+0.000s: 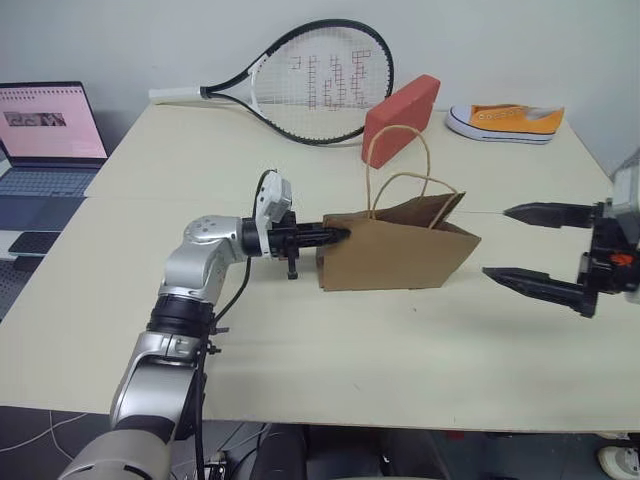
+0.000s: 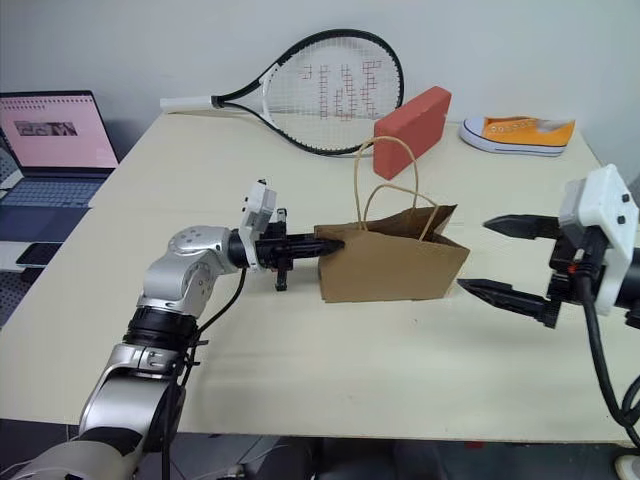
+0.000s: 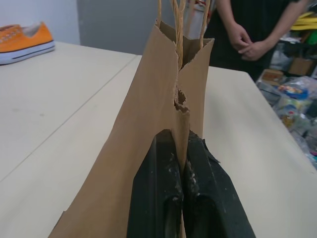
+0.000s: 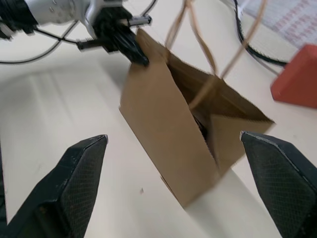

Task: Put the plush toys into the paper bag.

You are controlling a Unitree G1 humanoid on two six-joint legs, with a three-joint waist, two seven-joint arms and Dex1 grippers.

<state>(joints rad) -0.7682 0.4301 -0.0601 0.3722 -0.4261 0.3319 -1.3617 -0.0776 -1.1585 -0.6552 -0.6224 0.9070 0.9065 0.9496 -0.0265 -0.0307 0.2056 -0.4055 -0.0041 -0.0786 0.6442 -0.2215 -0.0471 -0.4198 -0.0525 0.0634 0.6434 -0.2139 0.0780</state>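
Left eye view shows the paper bag (image 1: 395, 255) standing in the middle of the frame. The left gripper (image 1: 335, 236) pinches the bag's top edge at its left end, jaws clenched on the paper. The right gripper (image 1: 535, 248) is moving at the right of the frame with jaws spread wide, holding nothing, a little apart from the bag's right end.

The paper looks torn near the pinch, so I think a hard pull may rip it more, or tip the bag over. I cannot see any plush toys, and cannot tell what is inside the bag.

Farther back, at the top, lie a racket (image 1: 315, 80), a red block (image 1: 402, 118) and a yellow shoe (image 1: 505, 122).
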